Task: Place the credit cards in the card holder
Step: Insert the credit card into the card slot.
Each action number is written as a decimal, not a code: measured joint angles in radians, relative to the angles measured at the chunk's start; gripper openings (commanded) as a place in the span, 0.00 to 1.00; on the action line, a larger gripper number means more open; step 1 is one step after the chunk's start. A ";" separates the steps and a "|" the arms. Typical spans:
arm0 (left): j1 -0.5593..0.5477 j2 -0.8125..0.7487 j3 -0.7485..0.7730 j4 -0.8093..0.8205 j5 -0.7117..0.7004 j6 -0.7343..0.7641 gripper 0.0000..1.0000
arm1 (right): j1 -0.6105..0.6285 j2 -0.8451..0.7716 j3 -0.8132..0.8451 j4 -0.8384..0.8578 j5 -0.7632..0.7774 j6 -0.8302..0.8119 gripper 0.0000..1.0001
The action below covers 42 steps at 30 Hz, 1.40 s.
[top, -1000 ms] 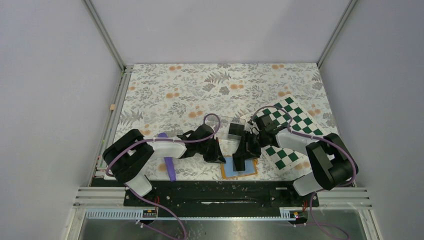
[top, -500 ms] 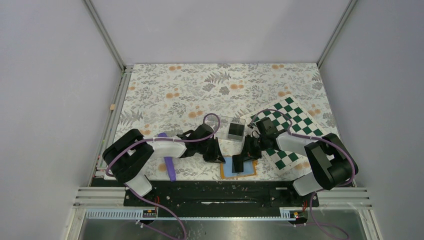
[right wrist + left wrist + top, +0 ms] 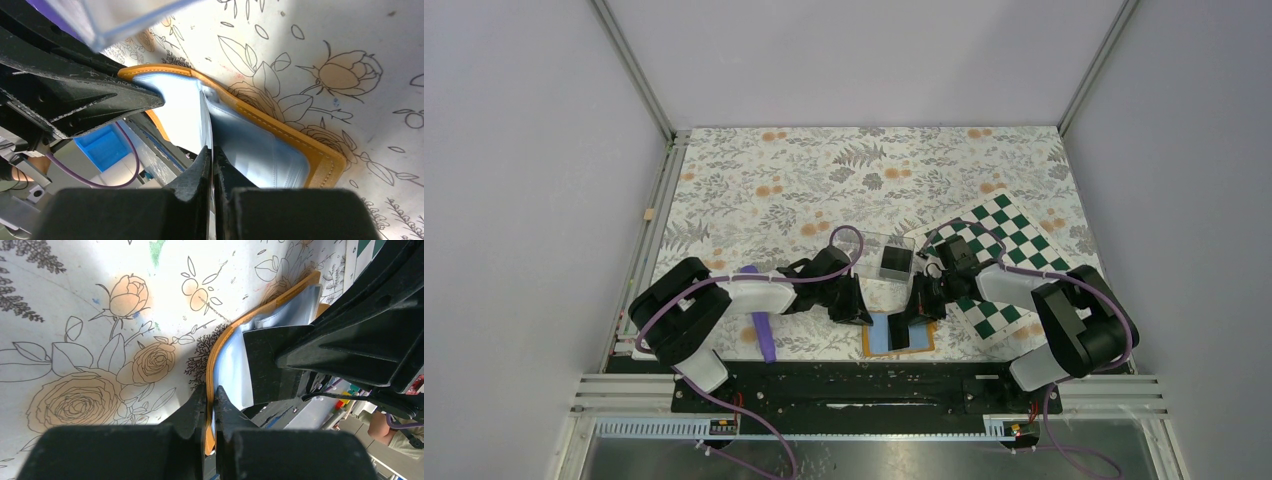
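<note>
Both grippers are pinched shut and meet over the open card holder (image 3: 282,132) at the near edge of the flowered tablecloth (image 3: 764,190). The left gripper (image 3: 210,391) has its jaws clamped on the holder's orange rim, which runs straight out ahead of its fingertips and curves off to its right, with the light blue lining on the inner side of that curve. The right gripper (image 3: 211,151) is closed on a thin dark credit card (image 3: 206,120), seen edge-on from its own wrist camera. The card stands out in front of the fingertips, its far end down against the blue pocket lining; how far it sits inside a pocket cannot be told. Seen from the left wrist, the same card is a black rectangle lying on the lining just right of the left fingertips, under the right gripper's body. Beyond the two grippers, near them, stands a clear plastic box (image 3: 876,246) with the other cards (image 3: 895,260) dark inside it. A green and white checkered mat (image 3: 1009,250) lies under the right arm, and a purple strip (image 3: 763,330) lies under the left arm, back toward its base.
</note>
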<state>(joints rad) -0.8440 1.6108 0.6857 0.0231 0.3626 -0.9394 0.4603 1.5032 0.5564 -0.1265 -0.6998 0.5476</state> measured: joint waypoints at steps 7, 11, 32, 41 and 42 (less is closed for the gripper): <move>0.001 0.000 0.000 -0.005 0.000 0.002 0.00 | -0.002 -0.004 -0.023 0.026 0.001 0.053 0.00; 0.001 0.000 0.000 -0.006 0.000 0.002 0.00 | -0.002 -0.010 -0.034 0.041 0.000 0.080 0.00; 0.007 0.010 0.000 -0.006 0.022 0.027 0.00 | -0.007 0.013 -0.040 0.060 -0.052 0.084 0.00; 0.005 0.007 0.000 -0.001 0.024 0.034 0.00 | -0.006 -0.016 -0.019 -0.035 0.010 0.086 0.00; 0.005 0.007 0.000 0.001 0.024 0.034 0.00 | -0.006 -0.030 -0.019 -0.047 0.021 0.087 0.00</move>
<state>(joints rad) -0.8391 1.6176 0.6861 0.0242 0.3862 -0.9051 0.4541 1.4731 0.5373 -0.1730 -0.6788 0.6350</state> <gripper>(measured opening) 0.040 0.058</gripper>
